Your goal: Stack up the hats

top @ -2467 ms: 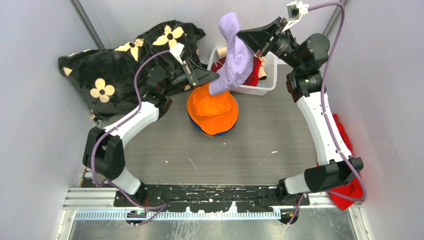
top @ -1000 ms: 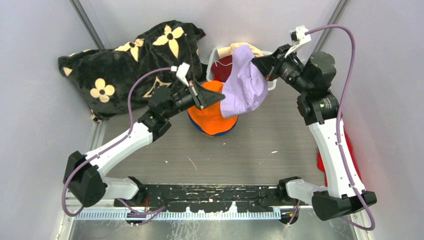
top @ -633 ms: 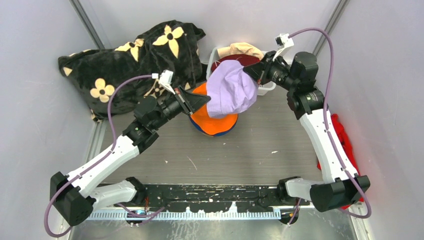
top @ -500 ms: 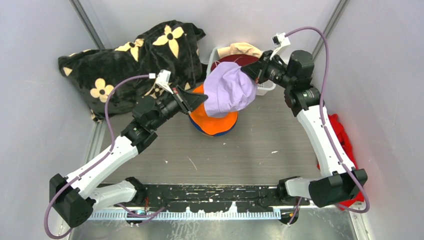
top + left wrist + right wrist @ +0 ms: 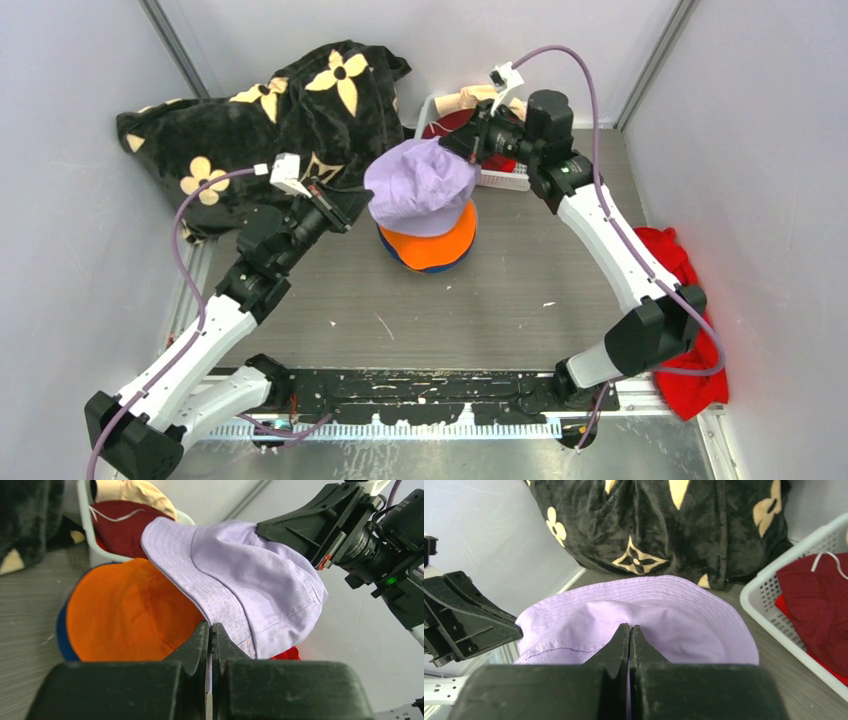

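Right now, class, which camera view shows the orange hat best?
The left wrist view: most of the orange hat shows there, partly hidden by the lilac hat. The top external view shows only its near edge; the right wrist view shows none of it.

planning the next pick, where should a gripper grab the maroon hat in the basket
Probably a pinch on its upper fabric fold, coming from above: the maroon hat lies crumpled inside the basket, whose walls block a sideways approach. Its brim cannot be made out.

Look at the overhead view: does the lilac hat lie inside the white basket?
No, the lilac hat hangs over the orange hat, outside the basket.
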Controlling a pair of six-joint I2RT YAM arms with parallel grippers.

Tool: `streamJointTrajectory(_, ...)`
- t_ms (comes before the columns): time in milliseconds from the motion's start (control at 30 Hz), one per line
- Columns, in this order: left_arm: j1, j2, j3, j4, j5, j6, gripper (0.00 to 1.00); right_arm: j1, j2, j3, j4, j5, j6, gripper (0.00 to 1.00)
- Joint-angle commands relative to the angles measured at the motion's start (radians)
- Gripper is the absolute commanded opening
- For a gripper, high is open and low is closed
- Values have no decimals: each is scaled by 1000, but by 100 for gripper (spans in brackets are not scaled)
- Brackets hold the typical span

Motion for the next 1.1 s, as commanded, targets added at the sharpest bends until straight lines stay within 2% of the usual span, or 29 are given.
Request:
streamJointTrajectory(0,37,-43,-3,-13,-61,52,0,38,43,82,67,8,-6,1)
streamJointTrajectory(167,61,-20,-40,4,-40,22,0,47,98,105,74,26,4,1)
streamJointTrajectory(400,64,89,-71,119,-19,0,0,47,108,87,95,67,8,1)
streamJointTrajectory(433,65,111,-69,136,-13,-3,0,48,109,85,95,75,8,4)
streamJointTrajectory(467,67,128,-67,153,-4,-4,0,45,108,84,98,82,9,13)
streamJointTrajectory(533,68,156,-66,177,-5,-7,0,38,91,70,126,105,18,40)
streamJointTrajectory(567,70,166,-63,178,-8,-6,0,30,74,52,146,129,29,50)
streamJointTrajectory(700,79,195,-62,163,-21,6,0,-36,14,22,189,160,75,70)
streamJointTrajectory(833,94,228,-73,158,-35,7,0,-87,-31,-20,163,160,81,71)
streamJointTrajectory(1067,172,335,-75,219,-24,-35,0,-92,-78,-126,177,120,109,72)
